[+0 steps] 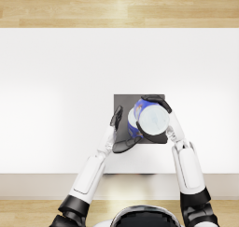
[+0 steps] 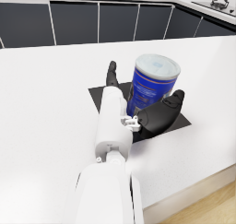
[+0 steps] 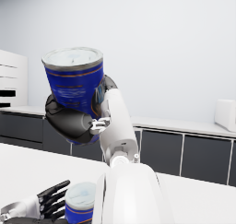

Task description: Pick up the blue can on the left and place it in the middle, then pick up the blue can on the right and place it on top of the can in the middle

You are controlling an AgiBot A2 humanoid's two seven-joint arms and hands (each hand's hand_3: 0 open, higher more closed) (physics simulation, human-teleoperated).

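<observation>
A blue can (image 1: pixel 150 118) is being held aloft by the right hand (image 1: pixel 156 123), fingers wrapped round its sides, above the dark mat (image 1: pixel 122 102) near the white table's (image 1: pixel 56 104) front edge. A second blue can (image 3: pixel 80 202) is standing upright on that mat, flanked by the left hand (image 1: pixel 119 132), fingers spread, nothing being gripped.

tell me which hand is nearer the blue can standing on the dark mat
Left. The left hand curls beside the lower blue can on the dark mat; the right hand holds the second blue can in the air above it.
</observation>
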